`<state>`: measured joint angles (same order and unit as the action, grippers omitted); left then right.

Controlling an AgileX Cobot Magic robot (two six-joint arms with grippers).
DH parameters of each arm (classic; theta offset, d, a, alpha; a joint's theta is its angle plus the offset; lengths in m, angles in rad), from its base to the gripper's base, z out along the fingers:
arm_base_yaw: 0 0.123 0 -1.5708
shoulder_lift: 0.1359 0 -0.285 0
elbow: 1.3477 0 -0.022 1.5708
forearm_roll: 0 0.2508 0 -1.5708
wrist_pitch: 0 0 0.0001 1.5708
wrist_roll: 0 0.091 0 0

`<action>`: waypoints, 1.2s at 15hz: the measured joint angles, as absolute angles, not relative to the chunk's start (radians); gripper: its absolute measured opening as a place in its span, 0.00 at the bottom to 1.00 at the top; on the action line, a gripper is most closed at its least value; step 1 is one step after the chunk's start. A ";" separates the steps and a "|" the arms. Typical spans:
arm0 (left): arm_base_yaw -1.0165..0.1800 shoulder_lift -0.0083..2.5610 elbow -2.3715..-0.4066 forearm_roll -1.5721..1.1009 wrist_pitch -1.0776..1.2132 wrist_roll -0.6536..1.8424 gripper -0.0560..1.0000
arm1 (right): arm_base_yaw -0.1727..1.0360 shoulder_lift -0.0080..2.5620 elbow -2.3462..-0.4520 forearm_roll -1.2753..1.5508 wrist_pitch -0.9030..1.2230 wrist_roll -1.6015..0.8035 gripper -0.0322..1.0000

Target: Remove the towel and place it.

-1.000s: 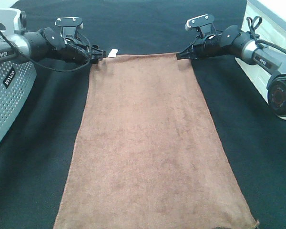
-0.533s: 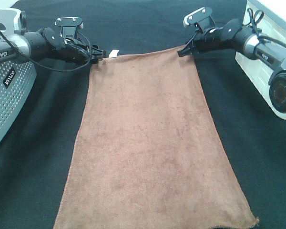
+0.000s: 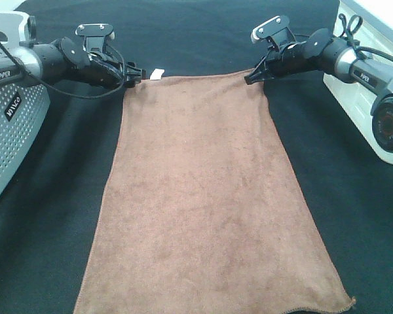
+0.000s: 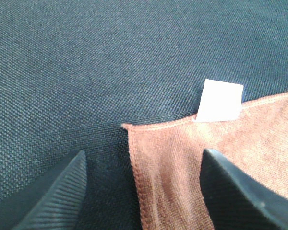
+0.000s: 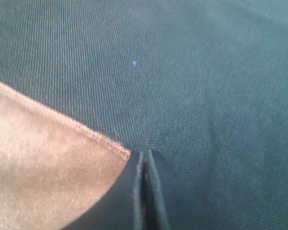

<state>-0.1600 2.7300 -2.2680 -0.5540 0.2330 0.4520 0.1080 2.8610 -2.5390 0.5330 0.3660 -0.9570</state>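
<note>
The brown towel (image 3: 203,196) lies flat and lengthwise on the black table cloth (image 3: 46,229). Its white tag (image 3: 156,72) is at the far left corner. My left gripper (image 3: 136,73) is open at that corner. In the left wrist view the towel's corner (image 4: 182,158) and tag (image 4: 221,100) lie just ahead of the spread fingers (image 4: 62,187) of this gripper (image 4: 144,158). My right gripper (image 3: 250,76) is shut on the towel's far right corner. In the right wrist view the towel's stitched edge (image 5: 38,158) runs into the shut right gripper (image 5: 144,163).
A grey perforated box (image 3: 13,124) stands at the left edge, behind the left arm. A white bin sits at the right edge, behind the right arm. Black cloth borders the towel on both sides.
The right gripper has shifted slightly back and up with the far right corner, tugging that edge of the towel a little. The left gripper has stayed still and open.
</note>
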 joint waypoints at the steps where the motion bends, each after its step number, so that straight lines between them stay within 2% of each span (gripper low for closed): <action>1: -0.160 2.730 -2.268 -0.553 0.233 0.452 0.65 | 0.108 2.861 -2.538 0.533 0.366 -0.957 0.03; 5: -0.160 2.730 -2.268 -0.553 0.233 0.452 0.65 | 0.108 2.861 -2.538 0.534 0.371 -0.912 0.03; 6: -0.160 2.730 -2.268 -0.553 0.233 0.452 0.65 | 0.108 2.861 -2.538 0.534 0.376 -0.891 0.08; 7: -0.160 2.730 -2.268 -0.553 0.233 0.452 0.65 | 0.108 2.861 -2.538 0.534 0.385 -0.851 0.18; 8: -0.160 2.730 -2.268 -0.553 0.233 0.452 0.65 | 0.108 2.861 -2.538 0.534 0.386 -0.829 0.40; 9: -0.160 2.730 -2.268 -0.553 0.233 0.452 0.65 | 0.108 2.861 -2.538 0.533 0.387 -0.814 0.54; 10: -0.160 2.730 -2.268 -0.553 0.233 0.452 0.65 | 0.108 2.861 -2.538 0.533 0.392 -0.798 0.65; 11: -0.160 2.730 -2.268 -0.553 0.233 0.452 0.65 | 0.108 2.856 -2.538 0.533 0.397 -0.793 0.70; 15: -0.160 2.730 -2.285 -0.553 0.265 0.452 0.66 | 0.108 2.787 -2.538 0.533 0.467 -0.774 0.74; 18: -0.160 2.730 -2.393 -0.514 0.465 0.452 0.81 | 0.108 2.665 -2.538 0.529 0.625 -0.659 0.76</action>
